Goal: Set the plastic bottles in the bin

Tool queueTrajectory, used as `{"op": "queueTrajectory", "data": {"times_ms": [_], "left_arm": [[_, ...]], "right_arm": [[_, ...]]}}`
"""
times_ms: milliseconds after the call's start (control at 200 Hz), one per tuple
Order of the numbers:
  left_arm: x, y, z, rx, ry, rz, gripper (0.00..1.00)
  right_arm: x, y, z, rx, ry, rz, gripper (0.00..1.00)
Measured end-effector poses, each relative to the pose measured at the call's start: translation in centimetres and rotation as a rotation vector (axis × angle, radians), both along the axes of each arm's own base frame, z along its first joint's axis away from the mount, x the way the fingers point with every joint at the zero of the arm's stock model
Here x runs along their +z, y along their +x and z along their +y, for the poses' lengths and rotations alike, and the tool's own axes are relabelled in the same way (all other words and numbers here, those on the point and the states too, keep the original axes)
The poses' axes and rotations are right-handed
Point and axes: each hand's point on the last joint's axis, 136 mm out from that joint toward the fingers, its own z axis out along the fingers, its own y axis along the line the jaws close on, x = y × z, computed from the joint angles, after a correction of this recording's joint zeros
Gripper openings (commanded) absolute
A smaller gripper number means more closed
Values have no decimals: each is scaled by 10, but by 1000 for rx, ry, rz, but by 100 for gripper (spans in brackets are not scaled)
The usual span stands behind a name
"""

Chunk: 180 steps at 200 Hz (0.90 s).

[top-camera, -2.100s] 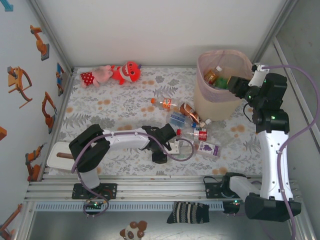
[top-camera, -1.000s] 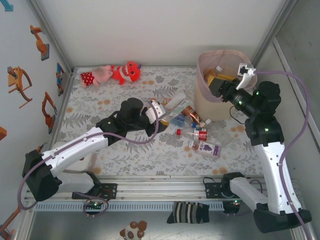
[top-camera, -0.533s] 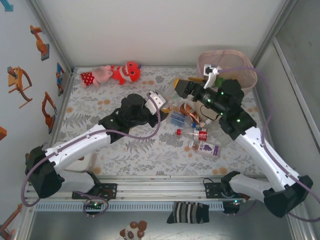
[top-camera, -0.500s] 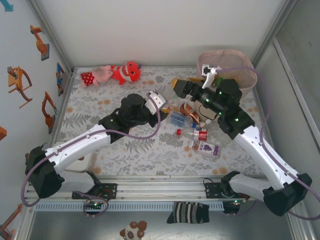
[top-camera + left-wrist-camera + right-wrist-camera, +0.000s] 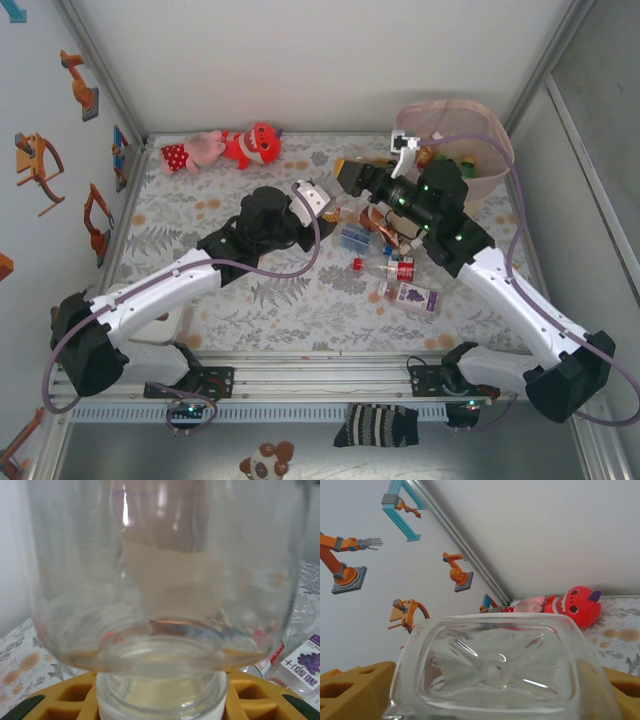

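1. My left gripper [image 5: 316, 199] is closed on a clear bottle [image 5: 160, 580]. In the left wrist view its neck, with a white ring, sits between my yellow fingers [image 5: 60, 700], and its body rises in front of the lens. I see no label on it.
2. That gripper hangs over the middle of the floral table [image 5: 250, 290], just left of the heap of loose bottles.
3. My right gripper [image 5: 350, 178] is closing on the square-bottomed clear bottle [image 5: 492, 670] that my left gripper holds. The right wrist view shows its moulded base between my fingers [image 5: 355, 690], one on each side. No writing shows on it.
4. This gripper is left of the bin [image 5: 497, 170], above the far end of the heap. It is near my left gripper but apart from it.
5. The bin stands in the far right corner, with a few coloured bottles inside.
6. On the table, the purple-label bottle [image 5: 418, 297] lies nearest. In the left wrist view its label shows grapes and dark East Asian characters that I cannot read for sure.
7. The red-label bottle [image 5: 400, 268] lies just beyond it, its writing too small to read. The blue-label bottle [image 5: 353, 237] lies farther left.
8. A red plush toy [image 5: 255, 143] and a pink plush toy [image 5: 195, 152] lie at the far left.
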Motion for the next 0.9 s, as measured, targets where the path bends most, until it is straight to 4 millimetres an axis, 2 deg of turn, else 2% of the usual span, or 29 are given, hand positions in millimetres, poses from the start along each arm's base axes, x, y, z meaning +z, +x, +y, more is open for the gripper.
{"op": "queueTrajectory", "data": {"times_ms": [471, 541, 691, 811, 901], "left_arm": [[5, 2, 2, 19, -10, -3, 34], [5, 2, 1, 17, -10, -3, 38], [6, 1, 1, 10, -21, 3, 58], [13, -4, -1, -12, -43, 3, 61], [20, -8, 0, -30, -61, -3, 62]], "right_arm": [[0, 3, 1, -11, 1, -9, 64], [0, 3, 1, -13, 1, -9, 62], [-1, 3, 2, -13, -4, -4, 61], [-1, 2, 2, -18, -43, 2, 61], [10, 5, -2, -37, -74, -16, 61]]}}
